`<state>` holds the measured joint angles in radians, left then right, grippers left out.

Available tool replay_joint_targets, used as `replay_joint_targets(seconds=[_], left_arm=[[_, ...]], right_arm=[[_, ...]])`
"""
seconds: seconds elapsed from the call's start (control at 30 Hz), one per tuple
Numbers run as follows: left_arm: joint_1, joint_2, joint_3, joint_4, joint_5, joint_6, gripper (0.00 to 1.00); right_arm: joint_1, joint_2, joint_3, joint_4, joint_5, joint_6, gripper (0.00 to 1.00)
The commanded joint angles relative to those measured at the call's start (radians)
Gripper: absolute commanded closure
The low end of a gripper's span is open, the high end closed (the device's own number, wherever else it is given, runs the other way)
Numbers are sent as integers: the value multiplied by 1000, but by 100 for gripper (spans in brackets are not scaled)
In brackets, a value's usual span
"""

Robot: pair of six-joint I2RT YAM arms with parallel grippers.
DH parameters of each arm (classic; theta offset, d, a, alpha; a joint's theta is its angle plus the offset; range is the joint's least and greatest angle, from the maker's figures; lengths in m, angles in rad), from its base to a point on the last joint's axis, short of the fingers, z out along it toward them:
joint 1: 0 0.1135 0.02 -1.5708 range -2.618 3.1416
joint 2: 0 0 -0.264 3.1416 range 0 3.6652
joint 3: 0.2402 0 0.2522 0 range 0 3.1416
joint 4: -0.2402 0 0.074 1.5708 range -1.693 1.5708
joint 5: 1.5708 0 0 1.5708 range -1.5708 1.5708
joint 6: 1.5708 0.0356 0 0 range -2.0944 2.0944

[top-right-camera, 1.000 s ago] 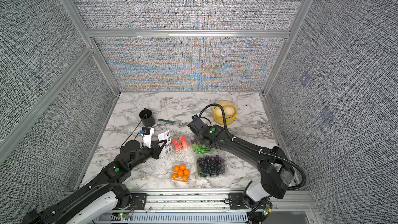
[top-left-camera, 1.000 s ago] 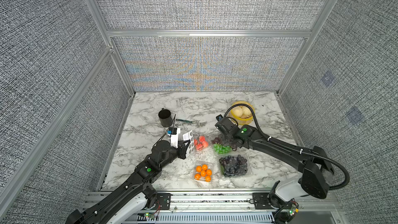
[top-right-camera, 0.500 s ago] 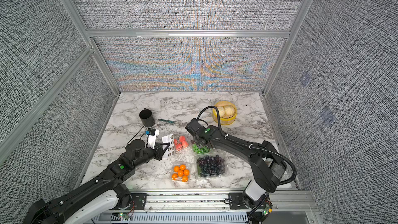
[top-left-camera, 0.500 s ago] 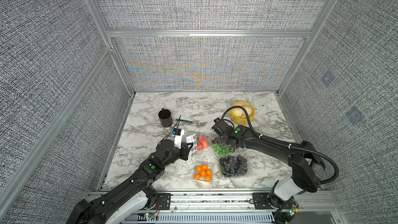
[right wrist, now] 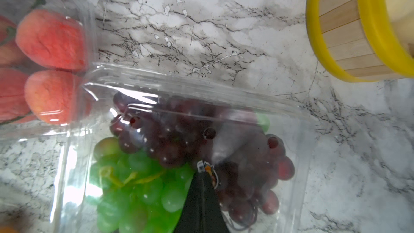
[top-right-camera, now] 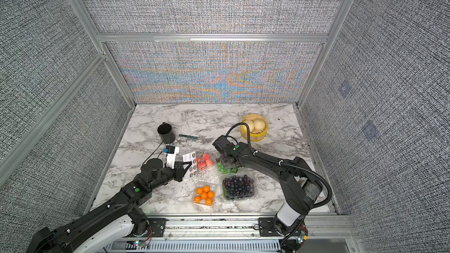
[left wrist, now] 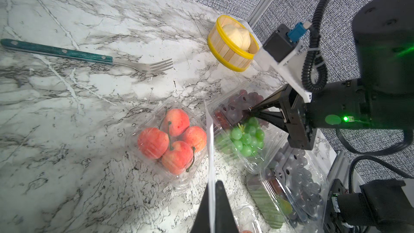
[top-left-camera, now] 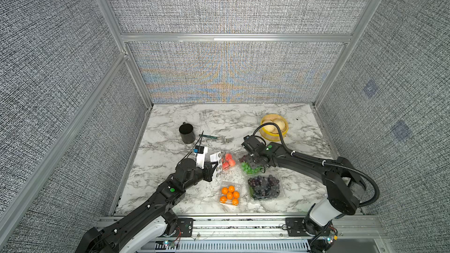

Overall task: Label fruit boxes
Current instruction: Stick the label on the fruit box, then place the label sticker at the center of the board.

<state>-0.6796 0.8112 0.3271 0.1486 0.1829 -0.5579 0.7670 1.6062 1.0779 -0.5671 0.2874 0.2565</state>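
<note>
We are watching the right tool [right wrist: 202, 174] clenching a small round label [right wrist: 210, 173] by its edge, with its tip hovering low over the lid of the red-and-green grape box [right wrist: 156, 144]. We cannot tell whether the label is touching the plastic. We are judging that the edge grip is leaving the label's face free to be pressed flat on the lid.

To the left, the left tool [left wrist: 212, 187] is grasping the label sheet [left wrist: 210, 142] by its near end and holding it upright, clear of the tabletop [top-left-camera: 219, 118]. In a top view the sheet's rows of round labels are facing right, toward the other arm. We are reading this pose as a way of offering the sheet for peeling.

The sheet is standing just left of the red fruit box [top-left-camera: 228, 161], which is sitting just beside the red-and-green grape box. Nearer to us, the orange ball box [top-left-camera: 230, 195] and the dark grape box [top-left-camera: 264, 187] are lying side by side. All four boxes are closed and clustered mid-tabletop, within both arms' reach. We are seeing no label on any lid yet.

Farther back, the black cup [top-left-camera: 187, 133], a green-handled fork [top-left-camera: 214, 137] and the bamboo steamer [top-left-camera: 274, 127] are standing apart from the work.
</note>
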Motion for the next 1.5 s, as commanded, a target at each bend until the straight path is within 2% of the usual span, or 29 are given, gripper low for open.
replay_joint_targets(seconds=[0.0,0.13,0.3,0.47,0.53,0.6,0.7,0.83,1.03,1.13,1.2,1.23,1.33,1.37,1.47], left_arm=[[-1,0,-4,31,7,-5,100],[-1,2,-6,28,-1,-2,100],[0,24,-13,35,-8,-12,100],[3,38,-14,-31,-98,-14,100],[23,68,0,-85,-119,-23,100],[52,111,-4,-80,-82,-34,100],[66,165,11,-121,-98,-43,100],[66,178,31,-211,-177,-39,100],[74,196,39,-248,-194,-28,100],[73,198,33,-235,-188,-27,100],[75,199,34,-239,-196,-25,100],[77,204,36,-244,-201,-25,100],[91,250,42,-244,-199,-26,98],[93,270,46,-240,-198,-27,94],[93,292,54,-242,-211,-40,92]], right_arm=[[-37,-23,-38,32,-125,31,100],[-59,-58,-62,51,-160,35,87],[-89,-113,-111,148,-295,17,78],[-89,-175,-117,126,-225,28,75],[-87,-204,-141,153,-214,27,75],[-87,-215,-153,174,-234,16,77],[-87,-184,-135,158,-237,10,92],[-86,-136,-120,146,-210,10,100],[-84,-139,-134,170,-224,9,100],[-84,-185,-155,204,-282,10,100],[-83,-219,-165,215,-300,15,92],[-84,-241,-173,219,-297,18,92],[-89,-283,-202,241,-251,24,95],[-92,-280,-207,247,-232,24,98],[-97,-234,-177,210,-216,15,100]])
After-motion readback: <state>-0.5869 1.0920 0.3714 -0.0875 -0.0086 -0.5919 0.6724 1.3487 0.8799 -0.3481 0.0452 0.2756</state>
